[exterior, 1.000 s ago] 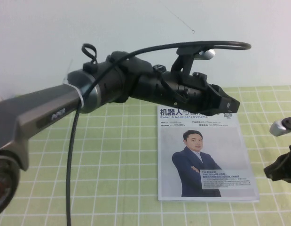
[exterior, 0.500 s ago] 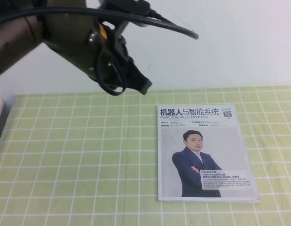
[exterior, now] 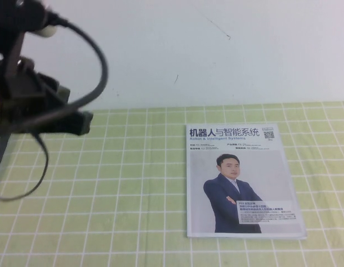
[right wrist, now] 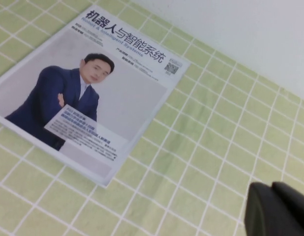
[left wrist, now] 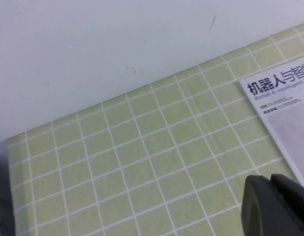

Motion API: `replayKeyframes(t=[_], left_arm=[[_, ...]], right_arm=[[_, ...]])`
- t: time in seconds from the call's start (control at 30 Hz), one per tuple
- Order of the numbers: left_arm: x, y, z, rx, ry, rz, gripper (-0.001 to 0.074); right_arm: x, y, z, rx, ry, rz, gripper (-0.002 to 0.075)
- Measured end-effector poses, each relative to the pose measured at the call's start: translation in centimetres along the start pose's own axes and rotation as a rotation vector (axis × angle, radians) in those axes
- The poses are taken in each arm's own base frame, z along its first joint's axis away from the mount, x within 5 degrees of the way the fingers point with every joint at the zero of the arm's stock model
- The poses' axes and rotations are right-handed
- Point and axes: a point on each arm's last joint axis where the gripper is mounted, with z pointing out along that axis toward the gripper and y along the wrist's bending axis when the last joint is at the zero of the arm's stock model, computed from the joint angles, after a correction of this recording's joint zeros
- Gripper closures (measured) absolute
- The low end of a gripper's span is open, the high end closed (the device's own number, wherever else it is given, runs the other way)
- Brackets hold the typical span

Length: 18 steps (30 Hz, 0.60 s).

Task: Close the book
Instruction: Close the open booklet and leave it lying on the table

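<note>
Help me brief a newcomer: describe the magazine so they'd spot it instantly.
On the green checked cloth below the white wall, right of centre, a magazine lies flat and closed. Its pale cover shows a man in a dark blue suit under a bold Chinese title, unlike the black left end effector raised far left and the right end effector over cloth beside it.

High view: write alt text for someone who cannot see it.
A closed magazine, its cover showing a suited man, lies flat on the green checked cloth. The left hand hangs raised at the far left, clear of it; the right hand is outside this view.
</note>
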Motion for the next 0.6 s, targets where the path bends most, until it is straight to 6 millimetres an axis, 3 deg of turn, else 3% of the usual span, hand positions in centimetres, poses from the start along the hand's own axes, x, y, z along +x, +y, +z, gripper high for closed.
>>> replayKeyframes(t=[0.13,0.33,0.47,0.6], left_arm=[[4.7,0.2,-0.9,0.046,-0.071,-0.019,0.0739],[11.1,0.3,-1.7,0.114,-0.172,-0.004,0.0739],[13.2,0.4,-2.3,0.139,-0.251,0.018,0.0739],[14.2,0.5,-2.6,0.141,-0.276,0.031,0.0739]], right_arm=[[2.2,1.4,-1.2,0.012,-0.008,0.022,0.0727],[6.4,3.8,-1.3,0.012,-0.021,0.098,0.0727],[8.3,4.8,-1.0,0.011,-0.028,0.114,0.0727],[8.5,5.1,-1.5,0.022,-0.073,0.117,0.0727]])
